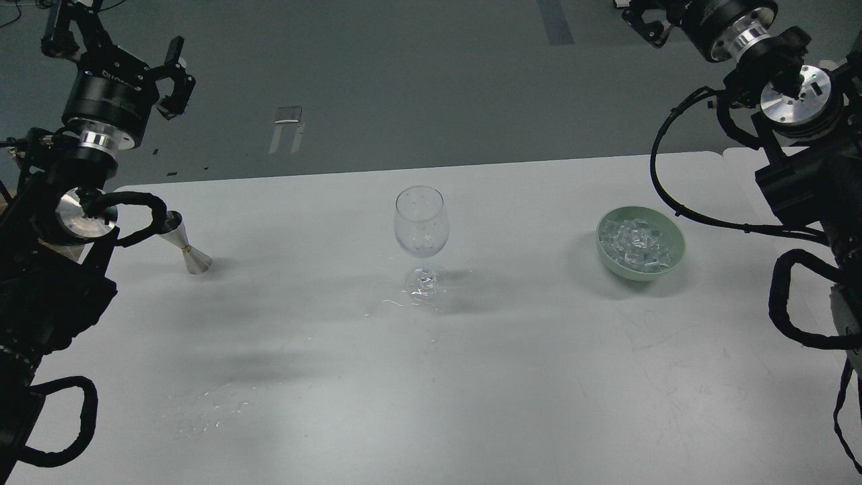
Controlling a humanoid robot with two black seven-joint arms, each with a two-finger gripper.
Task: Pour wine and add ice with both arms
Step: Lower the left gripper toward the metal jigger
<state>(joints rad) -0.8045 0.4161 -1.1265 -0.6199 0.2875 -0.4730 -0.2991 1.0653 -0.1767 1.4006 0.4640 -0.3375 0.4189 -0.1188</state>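
The left tool (pixel 145 71) hangs spread wide above the worktop's (pixel 431 404) far left corner; the right tool (pixel 646 20), cropped, cannot be read. Between them an upright wine glass (pixel 421 232) stands mid-worktop, glassy ice (pixel 636 241) heaped in a green bowl (pixel 667 263) well to its right.

The white table (pixel 512 377) carries a clear wine glass (pixel 421 232) upright at its middle, a metal jigger (pixel 186 250) near the left edge, and a green bowl (pixel 663 261) of ice (pixel 633 240) to the right (droplets glint around the glass's foot).
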